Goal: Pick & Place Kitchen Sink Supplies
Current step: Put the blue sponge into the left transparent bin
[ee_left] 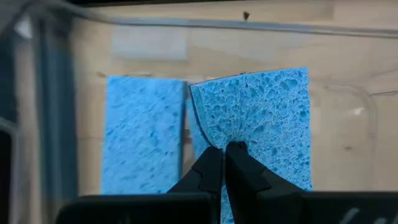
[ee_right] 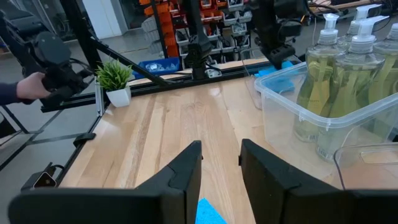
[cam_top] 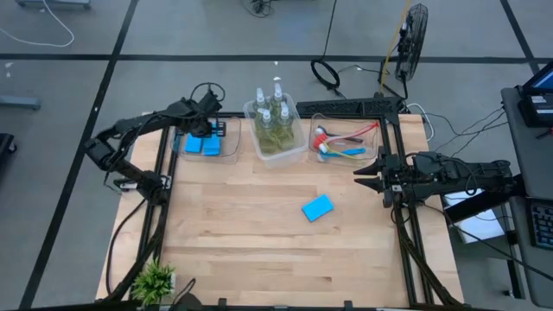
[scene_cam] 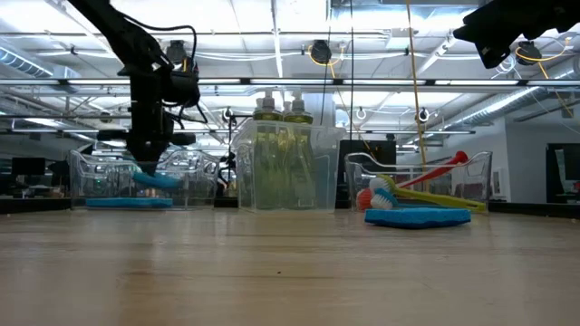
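Note:
My left gripper (cam_top: pixel 206 131) reaches down into the clear left bin (cam_top: pixel 226 149) at the table's far side, shut on a blue sponge (ee_left: pixel 261 118). Another blue sponge (ee_left: pixel 143 137) lies flat on the bin floor beside it. Several pump bottles (cam_top: pixel 274 111) of yellow-green liquid stand in the middle bin. Brushes (cam_top: pixel 341 142) lie in the right bin. One more blue sponge (cam_top: pixel 317 207) lies flat on the table, right of centre. My right gripper (cam_top: pixel 367 177) hovers open at the table's right edge, nothing between its fingers. My left gripper pinches one edge of the sponge (ee_left: pixel 214 140) between its two fingers, coming steeply from above. The sponge puckers in where the fingertips (ee_left: pixel 239 158) meet. In the low view the sponge (scene_cam: pixel 159 179) hangs just below the fingers, inside the bin, above the flat sponge (scene_cam: pixel 127 203).
A small potted plant (cam_top: pixel 155 281) stands at the near left corner. A person's hand (ee_right: pixel 25 87) shows beyond the table's near edge. Bare wood (cam_top: pixel 242 225) lies between the bins and the near edge.

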Available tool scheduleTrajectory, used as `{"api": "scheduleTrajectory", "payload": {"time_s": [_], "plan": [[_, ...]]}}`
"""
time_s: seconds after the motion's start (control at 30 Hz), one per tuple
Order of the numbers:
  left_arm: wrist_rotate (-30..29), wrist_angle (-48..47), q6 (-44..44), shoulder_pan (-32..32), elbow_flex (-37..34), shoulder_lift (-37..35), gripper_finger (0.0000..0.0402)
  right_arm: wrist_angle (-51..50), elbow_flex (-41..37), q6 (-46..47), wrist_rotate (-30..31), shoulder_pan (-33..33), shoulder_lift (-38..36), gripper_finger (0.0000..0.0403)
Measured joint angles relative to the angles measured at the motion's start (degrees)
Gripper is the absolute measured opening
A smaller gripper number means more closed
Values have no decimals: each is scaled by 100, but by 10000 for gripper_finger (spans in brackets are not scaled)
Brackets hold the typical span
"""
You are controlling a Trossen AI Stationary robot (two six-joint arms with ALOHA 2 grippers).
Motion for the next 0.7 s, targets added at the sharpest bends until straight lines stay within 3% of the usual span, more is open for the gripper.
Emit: {"api": "scheduleTrajectory", "payload": {"time_s": [0.27,0.7], "plan": [[478,335,160,0,0,415,11,0,0,-15,0,0,1,100],[789,313,350,-5,0,267,164,1,0,-20,-21,0,1,100]]}}
